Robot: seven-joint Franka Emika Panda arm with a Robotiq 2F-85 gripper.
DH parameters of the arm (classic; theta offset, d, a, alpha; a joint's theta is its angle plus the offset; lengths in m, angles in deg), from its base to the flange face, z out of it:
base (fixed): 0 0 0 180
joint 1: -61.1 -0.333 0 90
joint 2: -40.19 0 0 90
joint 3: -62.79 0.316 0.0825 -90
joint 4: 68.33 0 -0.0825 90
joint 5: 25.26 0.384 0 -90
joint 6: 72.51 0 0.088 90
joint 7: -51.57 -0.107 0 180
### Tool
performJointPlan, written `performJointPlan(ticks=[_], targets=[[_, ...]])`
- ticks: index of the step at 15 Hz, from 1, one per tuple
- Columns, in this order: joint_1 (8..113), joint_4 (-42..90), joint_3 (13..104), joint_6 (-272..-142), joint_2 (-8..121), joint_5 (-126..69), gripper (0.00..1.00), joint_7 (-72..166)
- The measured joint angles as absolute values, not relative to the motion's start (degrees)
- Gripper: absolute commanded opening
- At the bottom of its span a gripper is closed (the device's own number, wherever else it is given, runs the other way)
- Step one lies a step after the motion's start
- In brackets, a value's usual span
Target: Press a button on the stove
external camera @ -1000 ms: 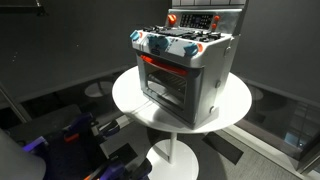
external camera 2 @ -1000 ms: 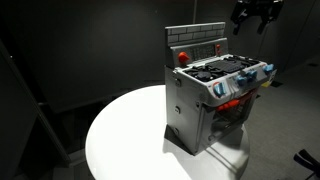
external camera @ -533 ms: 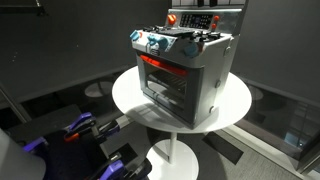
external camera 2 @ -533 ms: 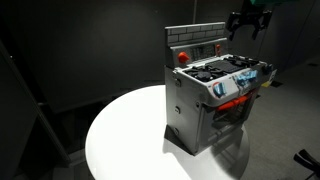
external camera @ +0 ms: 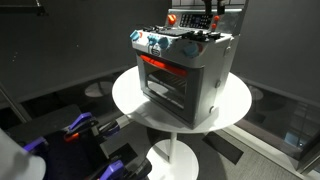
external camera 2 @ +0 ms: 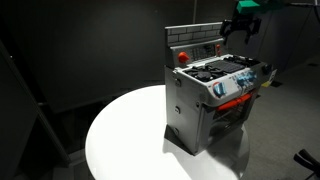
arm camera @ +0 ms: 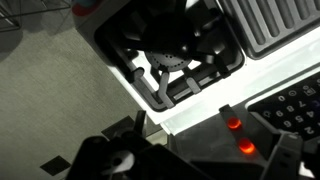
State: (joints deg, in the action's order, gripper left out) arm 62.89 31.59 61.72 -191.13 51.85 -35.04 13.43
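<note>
1. Ext. view: stove (external camera: 185, 70) sits mid round white table (external camera: 128, 98); gripper (external camera: 212, 10) at its 12 o'clock, by the back panel.
2. Ext. view: gripper (external camera 2: 240, 30) at stove's (external camera 2: 215, 100) 1 o'clock, fingers look spread, nothing held.
3. Wrist: burner (arm camera: 175, 65) at 12 o'clock, red-lit buttons (arm camera: 233, 125) at 4 o'clock.

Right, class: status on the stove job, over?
Gripper open, at the back panel. Stove upright on white table. Contact unclear. Nothing in the way.
</note>
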Motion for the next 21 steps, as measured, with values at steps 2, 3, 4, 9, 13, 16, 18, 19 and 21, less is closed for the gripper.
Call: performJointPlan(ticks=[2,3,4,9,13,16,18,19,21], targets=[[62.3,30.0,61.1,-190.5,53.2,-35.0,1.00,13.4],[62.1,29.2,60.8,-190.1,53.9,-35.0,1.00,13.4],[62.0,28.5,60.6,-189.7,54.4,-35.0,1.00,13.4],[61.7,24.9,59.8,-188.3,57.2,-35.0,1.00,13.4],[61.5,22.0,59.3,-186.7,59.5,-35.0,1.00,13.4],[61.3,20.0,59.0,-185.0,61.0,-35.0,1.00,13.4],[61.3,18.8,58.9,-184.1,61.9,-35.0,1.00,13.4],[61.2,18.2,58.9,-183.6,62.3,-35.0,1.00,13.4],[61.2,17.2,58.7,-182.6,63.0,-35.0,1.00,13.4]])
